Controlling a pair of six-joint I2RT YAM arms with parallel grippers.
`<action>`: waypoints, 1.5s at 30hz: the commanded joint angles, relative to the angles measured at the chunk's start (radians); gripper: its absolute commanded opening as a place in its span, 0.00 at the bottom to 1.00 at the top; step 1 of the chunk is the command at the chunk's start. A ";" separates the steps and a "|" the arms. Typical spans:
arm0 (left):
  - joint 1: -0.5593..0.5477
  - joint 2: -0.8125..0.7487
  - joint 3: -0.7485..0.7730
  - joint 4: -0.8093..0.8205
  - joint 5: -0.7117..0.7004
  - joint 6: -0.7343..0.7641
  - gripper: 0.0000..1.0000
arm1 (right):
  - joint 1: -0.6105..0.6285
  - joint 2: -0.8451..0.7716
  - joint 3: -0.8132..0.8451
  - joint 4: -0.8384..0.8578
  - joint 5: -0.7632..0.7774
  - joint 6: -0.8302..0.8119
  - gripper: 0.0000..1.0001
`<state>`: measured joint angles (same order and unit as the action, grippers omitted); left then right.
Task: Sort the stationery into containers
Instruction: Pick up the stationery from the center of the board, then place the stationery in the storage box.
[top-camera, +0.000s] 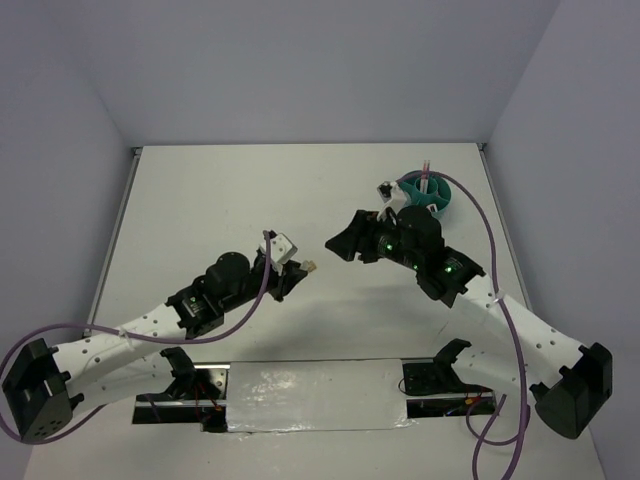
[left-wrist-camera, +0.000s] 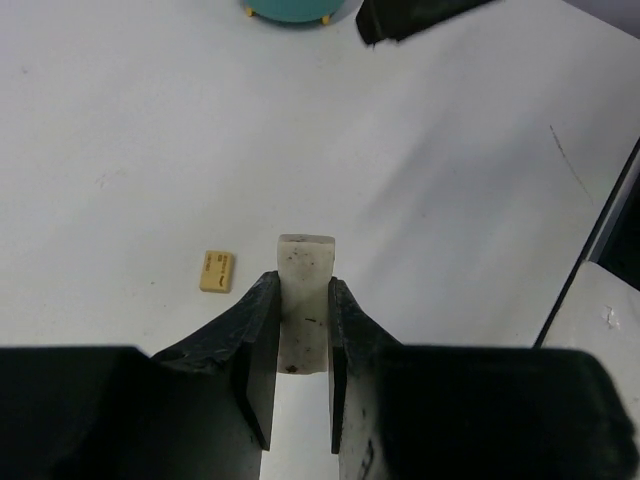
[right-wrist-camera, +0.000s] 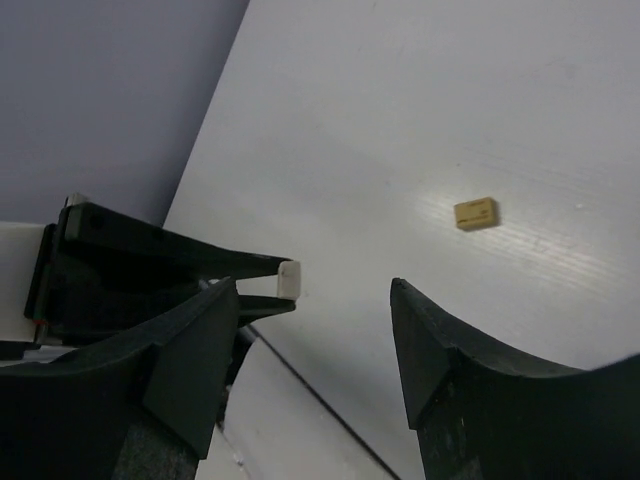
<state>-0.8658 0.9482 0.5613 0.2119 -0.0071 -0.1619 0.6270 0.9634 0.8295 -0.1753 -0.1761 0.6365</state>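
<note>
My left gripper (left-wrist-camera: 302, 285) is shut on an off-white block (left-wrist-camera: 305, 262) that sticks out past the fingertips, held above the table. A small tan block (left-wrist-camera: 217, 271) lies on the table just left of it. In the top view the left gripper (top-camera: 296, 270) is mid-table beside the tan block (top-camera: 311, 266). My right gripper (right-wrist-camera: 315, 290) is open and empty, facing the left one; it sees the held block (right-wrist-camera: 289, 279) and the tan block (right-wrist-camera: 475, 213). The teal organiser cup (top-camera: 432, 194) stands far right with a thin pink pen (top-camera: 428, 168) in it.
The right gripper (top-camera: 340, 242) hovers between the left gripper and the cup. The cup's base (left-wrist-camera: 297, 10) and the right gripper's tip (left-wrist-camera: 420, 15) show at the top of the left wrist view. A taped strip (top-camera: 310, 395) runs along the near edge.
</note>
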 joint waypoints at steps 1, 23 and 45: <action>-0.015 -0.032 -0.008 0.127 0.030 0.047 0.00 | 0.051 0.026 -0.001 0.091 -0.086 0.042 0.68; -0.058 -0.081 -0.035 0.152 0.078 0.074 0.00 | 0.215 0.161 0.025 0.076 -0.022 -0.006 0.54; -0.061 -0.062 0.225 -0.346 -0.682 -0.294 0.99 | -0.065 0.267 0.226 -0.117 0.246 -0.124 0.00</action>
<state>-0.9234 0.8951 0.6933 0.0471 -0.3370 -0.2661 0.6857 1.2083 0.9440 -0.2123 -0.1551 0.5655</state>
